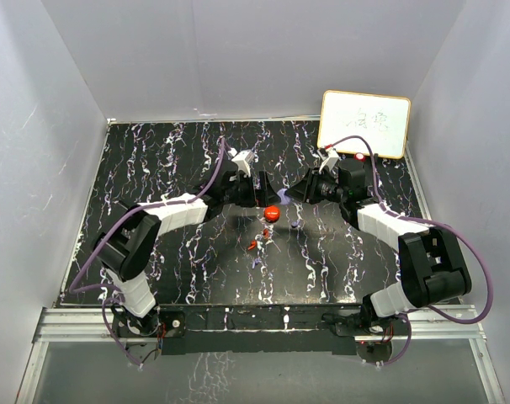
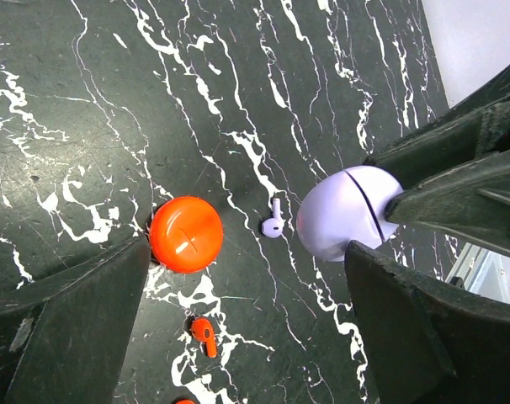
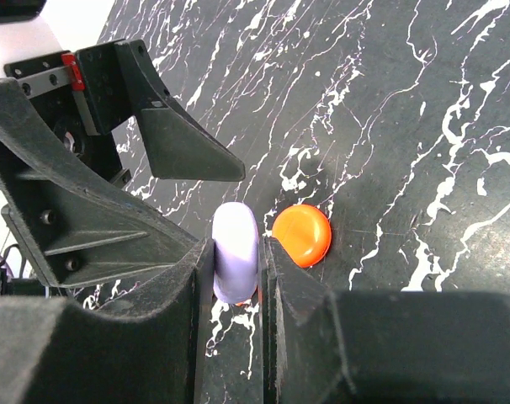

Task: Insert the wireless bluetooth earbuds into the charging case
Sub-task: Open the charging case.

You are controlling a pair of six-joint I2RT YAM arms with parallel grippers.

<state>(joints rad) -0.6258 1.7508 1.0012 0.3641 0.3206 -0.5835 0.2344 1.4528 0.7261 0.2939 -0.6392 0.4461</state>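
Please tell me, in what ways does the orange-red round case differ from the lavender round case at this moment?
Colour: the orange-red case is bright orange-red, while the lavender case is pale purple.
Support: the orange-red case lies free on the table, while the lavender case is clamped in the right gripper.
Pose: the orange-red case lies flat, while the lavender case is turned on edge between the fingers.
Both are round and smooth.

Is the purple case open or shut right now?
Shut. The purple case shows only a thin seam line and no raised lid, and it is clamped in the right end effector.
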